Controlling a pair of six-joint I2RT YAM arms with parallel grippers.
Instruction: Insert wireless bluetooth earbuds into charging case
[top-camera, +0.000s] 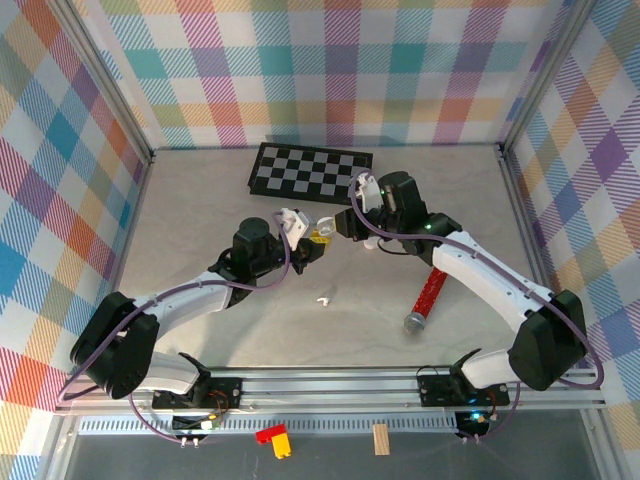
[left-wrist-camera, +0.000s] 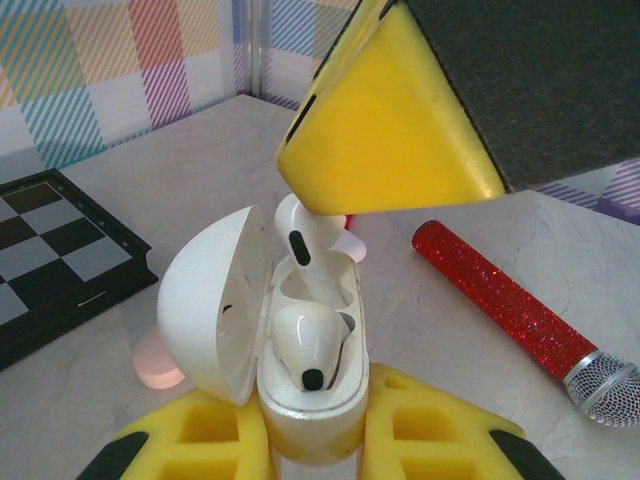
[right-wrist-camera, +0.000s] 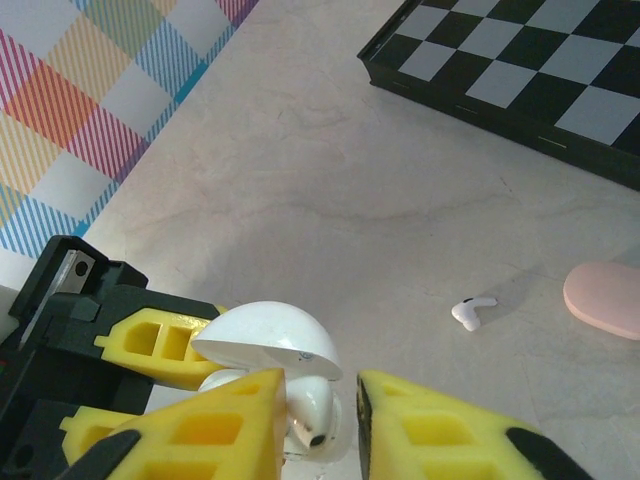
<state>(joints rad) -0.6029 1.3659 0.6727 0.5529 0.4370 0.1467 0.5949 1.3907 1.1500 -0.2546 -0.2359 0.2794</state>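
Left gripper (left-wrist-camera: 312, 450) clenched on open glossy white pebble-shaped plastic charging case (left-wrist-camera: 210, 300); one small white plastic earbud (left-wrist-camera: 305, 335) seated inside. Right gripper (right-wrist-camera: 322, 392): grip unclear; second white earbud (left-wrist-camera: 300, 238) partway into free slot. Best: press stem straight down, hold case steady.

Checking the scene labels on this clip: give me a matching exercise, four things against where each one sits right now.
Things
1. white charging case
2. loose earbud
3. red microphone
4. chessboard

Places
A. far end of the table, near the back wall
B. lying alone mid-table
C. held in the left gripper, lid open
D. lying beside the right arm

Pairs: 1-C, 2-B, 3-D, 4-A
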